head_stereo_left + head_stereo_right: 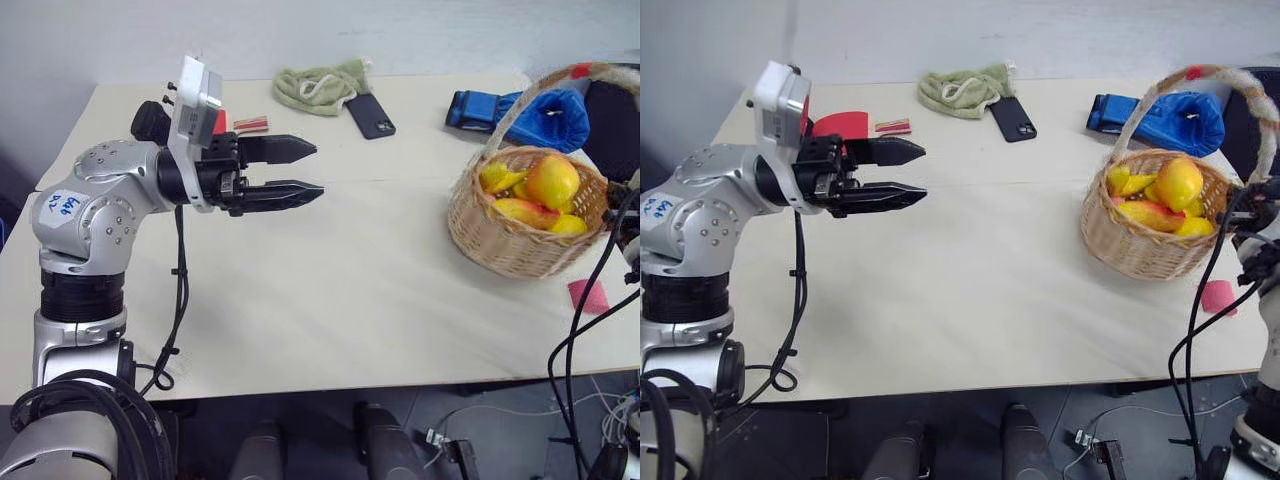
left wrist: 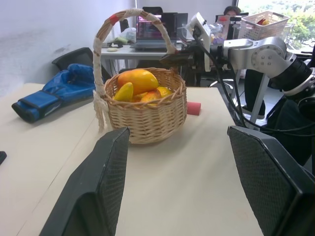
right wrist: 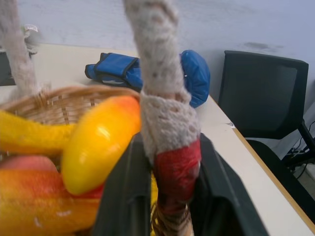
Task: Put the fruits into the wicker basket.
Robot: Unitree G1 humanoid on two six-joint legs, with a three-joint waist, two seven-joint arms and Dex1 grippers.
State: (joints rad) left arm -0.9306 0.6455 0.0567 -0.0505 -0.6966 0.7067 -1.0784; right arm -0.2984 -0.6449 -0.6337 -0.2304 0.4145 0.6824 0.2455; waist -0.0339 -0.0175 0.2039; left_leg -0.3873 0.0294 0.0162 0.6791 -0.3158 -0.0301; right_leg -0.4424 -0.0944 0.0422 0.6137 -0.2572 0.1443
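Note:
The wicker basket (image 1: 510, 245) stands on the right side of the table. Inside it lie the fruits: a mango (image 1: 552, 180) on top, a banana (image 1: 500, 180) and another mango (image 1: 525, 212). My right gripper (image 3: 170, 142) is at the basket's far-right side, shut around the foot of the handle (image 3: 162, 73) at its red tie. My left gripper (image 1: 300, 170) hovers above the table's left part, pointing right toward the basket, open with nothing between its fingers (image 2: 93, 187).
A blue glove (image 1: 530, 115), a black phone (image 1: 370, 115) and a green cloth (image 1: 320, 85) lie along the back of the table. A pink square (image 1: 588, 295) lies by the basket near the right edge. A red paddle (image 1: 840, 125) is behind my left arm.

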